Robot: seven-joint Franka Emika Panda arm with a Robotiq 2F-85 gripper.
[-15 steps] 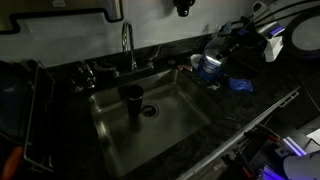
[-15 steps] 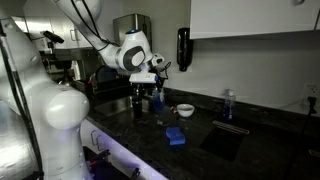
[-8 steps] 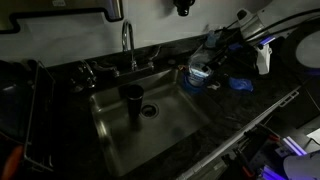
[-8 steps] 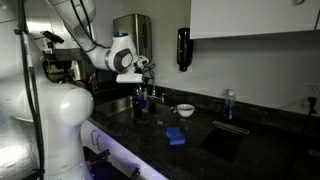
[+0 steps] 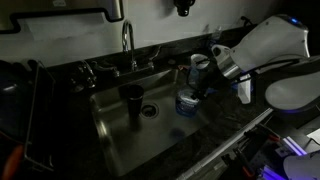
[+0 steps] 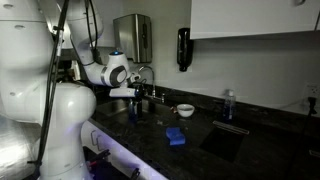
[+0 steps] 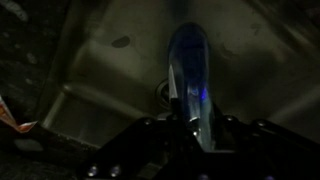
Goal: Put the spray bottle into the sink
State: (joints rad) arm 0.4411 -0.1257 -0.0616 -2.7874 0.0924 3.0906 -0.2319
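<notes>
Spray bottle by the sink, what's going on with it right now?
The robot arm's gripper is shut on the spray bottle and holds it over the sink, near the basin's edge. A dark tumbler stands inside the basin by the drain. The bottle is not yet released.

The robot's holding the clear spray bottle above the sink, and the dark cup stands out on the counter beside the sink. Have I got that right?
Not quite. The dark cup stands inside the sink, close to the drain, not on the counter; an exterior view shows it. The rest holds: the gripper is holding the spray bottle above the sink.
</notes>
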